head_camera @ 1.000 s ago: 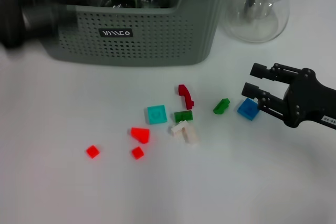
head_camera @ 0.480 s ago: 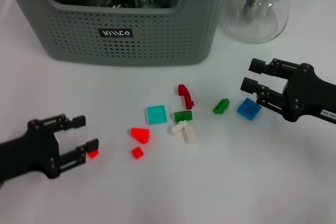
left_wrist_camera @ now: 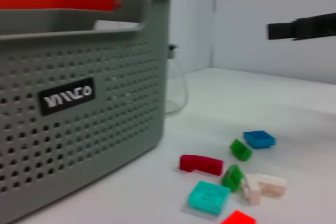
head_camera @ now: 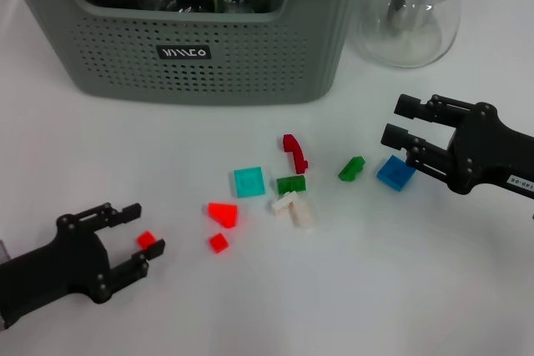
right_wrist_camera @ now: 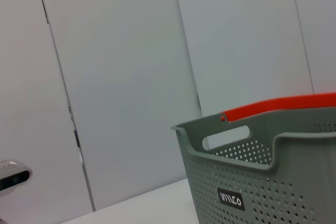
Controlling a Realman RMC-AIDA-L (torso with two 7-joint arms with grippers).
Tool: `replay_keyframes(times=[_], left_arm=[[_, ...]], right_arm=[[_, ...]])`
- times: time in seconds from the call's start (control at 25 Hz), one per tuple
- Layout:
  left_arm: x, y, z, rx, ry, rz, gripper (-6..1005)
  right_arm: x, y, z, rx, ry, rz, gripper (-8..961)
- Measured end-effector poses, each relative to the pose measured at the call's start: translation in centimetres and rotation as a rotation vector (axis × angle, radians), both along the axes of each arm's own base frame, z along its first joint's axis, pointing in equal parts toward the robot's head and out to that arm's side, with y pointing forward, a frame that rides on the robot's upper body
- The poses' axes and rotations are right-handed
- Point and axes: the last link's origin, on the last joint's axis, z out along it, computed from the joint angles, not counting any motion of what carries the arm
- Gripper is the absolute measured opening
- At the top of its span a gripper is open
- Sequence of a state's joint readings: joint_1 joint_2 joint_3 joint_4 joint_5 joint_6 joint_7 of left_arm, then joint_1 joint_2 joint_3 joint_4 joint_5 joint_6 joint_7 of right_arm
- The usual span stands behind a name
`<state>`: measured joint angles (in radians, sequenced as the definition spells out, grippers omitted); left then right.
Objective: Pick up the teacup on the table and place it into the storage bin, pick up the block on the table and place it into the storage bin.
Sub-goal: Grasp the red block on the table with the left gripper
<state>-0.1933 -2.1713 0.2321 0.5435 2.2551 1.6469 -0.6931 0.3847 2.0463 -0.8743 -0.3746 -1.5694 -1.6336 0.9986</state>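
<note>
- Our left gripper (head_camera: pixel 132 236) sits spread wide and empty, straddling the small red block (head_camera: pixel 147 239), well in front of the storage bin (head_camera: pixel 209 60).
- Our right gripper (head_camera: pixel 399 132), open and empty, hovers by the blue block (head_camera: pixel 395 173).

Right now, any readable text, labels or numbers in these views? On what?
"VIVICO", roughly: white stylised lettering on the small black label on the storage bin; the exact letters are unclear in every view.
White sticker on the right gripper arm: small black print, too small to read.
Nothing else carries text.
</note>
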Motion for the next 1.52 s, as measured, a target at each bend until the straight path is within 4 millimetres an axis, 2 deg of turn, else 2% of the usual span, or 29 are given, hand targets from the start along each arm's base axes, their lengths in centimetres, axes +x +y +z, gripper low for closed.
replay_keyframes(times=[0.24, 0.64, 0.88, 1.08, 1.52], left_arm=[[-0.6, -0.3, 0.0, 0.017, 0.015, 0.03, 574], [-0.9, -0.7, -1.0, 0.028, 0.043, 0.027, 570], [-1.2, -0.5, -1.6, 0.035, 0.057, 0.056, 471], [-1.3, -0.3, -1.8, 0.04, 0.067, 0.059, 475], [-1.3, -0.3, -1.7, 0.038, 0.064, 0.066, 352]], right_arm=[[0.1, 0.0, 0.0, 0.0, -0.001, -0.003, 505], [0.2, -0.2, 0.0, 0.0, -0.001, -0.008, 504], [0.2, -0.2, -0.1, -0.003, -0.002, -0.007, 504], [0.2, -0.2, -0.1, -0.003, -0.002, -0.007, 505], [0.2, -0.2, -0.1, -0.002, -0.002, -0.007, 505]])
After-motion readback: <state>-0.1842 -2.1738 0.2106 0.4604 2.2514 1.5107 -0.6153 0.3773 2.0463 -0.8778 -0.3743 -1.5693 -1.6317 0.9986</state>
